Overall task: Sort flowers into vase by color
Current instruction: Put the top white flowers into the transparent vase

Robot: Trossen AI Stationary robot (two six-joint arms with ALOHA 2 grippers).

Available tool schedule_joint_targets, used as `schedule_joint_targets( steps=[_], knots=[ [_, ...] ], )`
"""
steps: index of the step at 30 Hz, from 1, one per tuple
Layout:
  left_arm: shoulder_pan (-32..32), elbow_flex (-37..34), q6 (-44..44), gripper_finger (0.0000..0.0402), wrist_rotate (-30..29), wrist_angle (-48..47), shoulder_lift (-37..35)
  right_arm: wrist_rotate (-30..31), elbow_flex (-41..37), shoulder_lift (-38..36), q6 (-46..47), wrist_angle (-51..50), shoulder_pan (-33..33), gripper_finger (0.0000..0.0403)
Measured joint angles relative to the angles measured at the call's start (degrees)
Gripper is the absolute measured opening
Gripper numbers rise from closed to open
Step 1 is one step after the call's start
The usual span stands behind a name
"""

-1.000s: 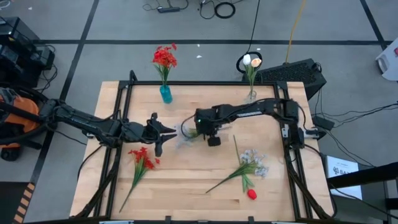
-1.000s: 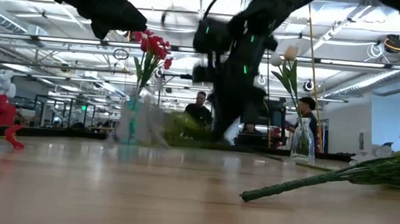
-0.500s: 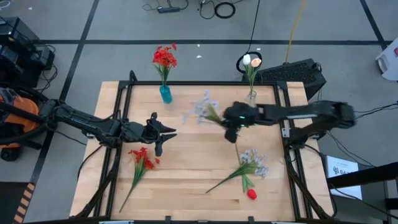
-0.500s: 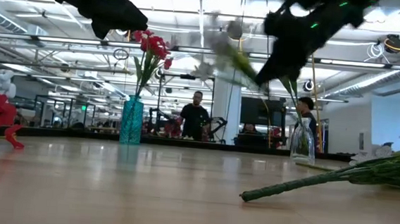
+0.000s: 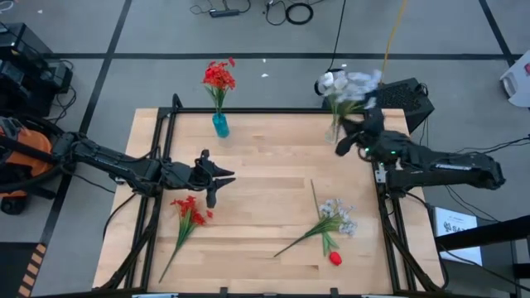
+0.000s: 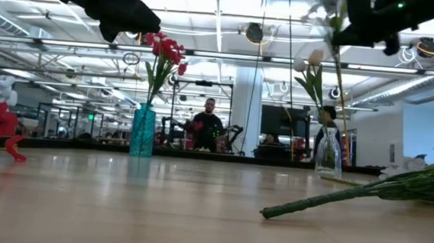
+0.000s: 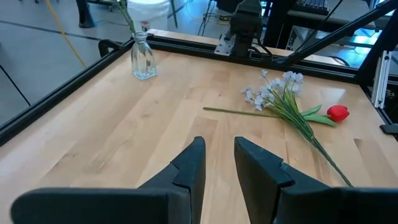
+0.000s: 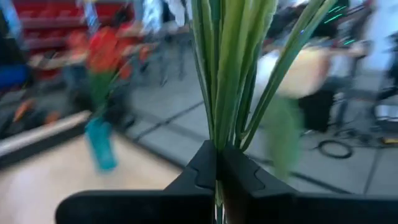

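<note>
My right gripper (image 5: pixel 349 139) is raised at the table's far right corner, shut on a pale bluish-white spray (image 5: pixel 358 83) that is over the clear vase (image 5: pixel 334 128) holding cream-white tulips (image 6: pixel 313 59). My left gripper (image 5: pixel 217 178) hovers open left of centre, touching nothing. Below it a red clustered flower (image 5: pixel 189 211) lies flat on the table. Another bluish-white spray (image 5: pixel 335 217) and a red tulip bud (image 5: pixel 335 258) lie at the near right. The teal vase (image 5: pixel 220 124) at the far edge holds red blooms (image 5: pixel 219 76). My right gripper pinches the spray's bundle of green stems (image 8: pixel 227 118) between its two fingers. The stems and leaves rise straight out past the fingertips. The spray is lifted clear of the table, its blooms beyond the gripper toward the far edge.
A black metal frame (image 5: pixel 248 111) runs along the table's edges. A black case (image 5: pixel 397 95) sits just off the far right corner. The wooden table (image 5: pixel 265 165) is bare in its middle. People (image 6: pixel 209 125) stand in the room beyond the table.
My right gripper has risen from the table's centre and swung quickly to the far right corner, carrying the bluish-white spray. The spray has gone from low near the table to high over the clear vase. The left arm has kept still.
</note>
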Motion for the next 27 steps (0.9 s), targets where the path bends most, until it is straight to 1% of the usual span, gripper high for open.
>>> schedule_joint_targets(
  steps=[2, 4, 6, 10, 13, 15, 21, 27],
  knots=[
    [0.00, 0.00, 0.00, 0.0091, -0.02, 0.03, 0.00, 3.00, -2.25, -2.41, -1.41, 2.37, -0.76, 0.0000],
    [0.00, 0.00, -0.02, 0.0091, 0.00, 0.03, 0.00, 3.47, -5.26, -3.66, -3.43, 6.67, -2.00, 0.0000],
    [0.00, 0.00, -0.02, 0.0091, 0.00, 0.03, 0.00, 3.53, -8.92, -3.87, -6.19, 13.70, -3.96, 0.0000],
    [0.00, 0.00, -0.02, 0.0091, 0.00, 0.45, 0.00, 4.52, -16.61, -2.89, -9.89, 30.83, -8.53, 0.0000],
    [0.00, 0.00, -0.02, 0.0091, 0.02, 1.48, 0.00, 4.36, -20.37, -2.68, -11.56, 37.13, -11.31, 0.0000],
    [0.00, 0.00, -0.03, 0.0091, 0.02, 1.38, 0.00, 3.09, -21.47, -2.72, -10.88, 38.87, -13.22, 0.0000],
    [0.00, 0.00, -0.04, 0.0091, 0.04, 1.34, 0.00, -4.73, -21.74, -1.10, -8.78, 40.16, -18.50, 0.0000],
    [0.00, 0.00, -0.08, 0.0091, 0.07, 1.32, 0.00, -8.44, -21.71, 2.00, -7.18, 40.76, -22.68, 0.0000]
  ],
)
